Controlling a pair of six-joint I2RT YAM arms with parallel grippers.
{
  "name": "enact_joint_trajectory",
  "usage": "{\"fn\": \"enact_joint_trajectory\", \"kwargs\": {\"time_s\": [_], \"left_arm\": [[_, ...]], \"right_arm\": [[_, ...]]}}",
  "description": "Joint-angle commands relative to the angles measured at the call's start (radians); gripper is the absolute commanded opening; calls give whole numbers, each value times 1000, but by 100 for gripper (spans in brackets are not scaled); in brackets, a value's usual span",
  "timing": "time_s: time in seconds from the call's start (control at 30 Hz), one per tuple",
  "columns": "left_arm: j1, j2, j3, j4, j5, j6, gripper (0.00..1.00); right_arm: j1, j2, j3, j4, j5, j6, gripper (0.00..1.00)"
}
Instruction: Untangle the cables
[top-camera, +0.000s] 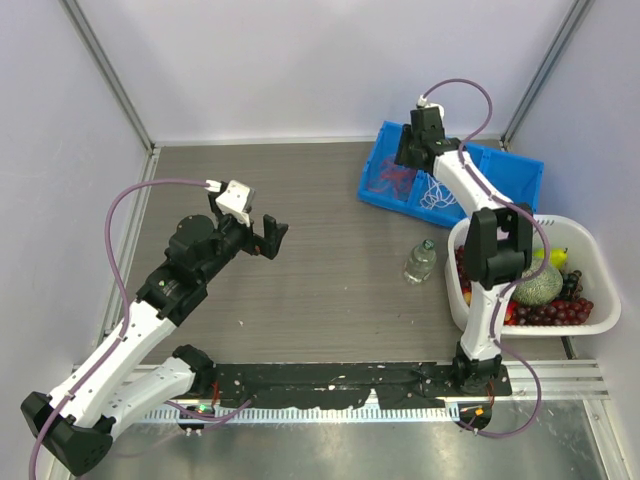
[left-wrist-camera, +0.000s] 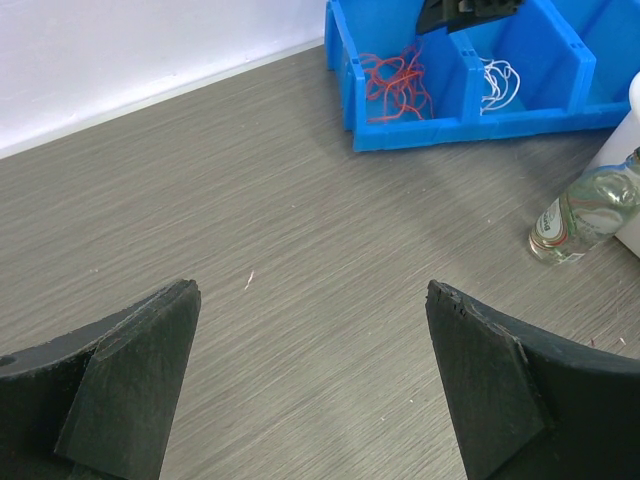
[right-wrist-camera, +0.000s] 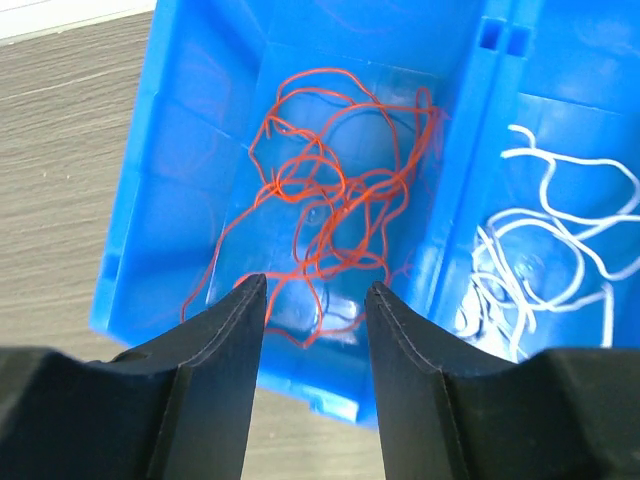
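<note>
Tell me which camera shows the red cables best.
The right wrist view: the red cables fill the frame, their loops clearly visible in one compartment of the blue bin. The left wrist view shows them small and far off. The top external view shows them tiny, next to the right arm.

Left arm (top-camera: 140, 320): rises from its near-left base, elbow bent, reaching toward the middle of the scene. Left gripper (top-camera: 252, 225): aimed toward the far right, its 2 fingers (left-wrist-camera: 130, 380) spread wide with nothing between them. Right arm (top-camera: 492, 255): stretched from its near-right base to the far right. Right gripper (top-camera: 408, 158): pointed downward, its 2 fingers (right-wrist-camera: 215, 370) partly apart, gripping nothing.
</note>
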Motion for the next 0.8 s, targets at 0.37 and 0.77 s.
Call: {"fn": "enact_joint_trajectory", "kwargs": {"time_s": [0.37,0.77], "left_arm": [[-7,1,-6,51,10,14,100],[-10,-123,-55,156,21,38,100]], "right_arm": [[463,-706,-671,223,92,-39,53],[536,-1478,-940,155,199,-37,71]]}}
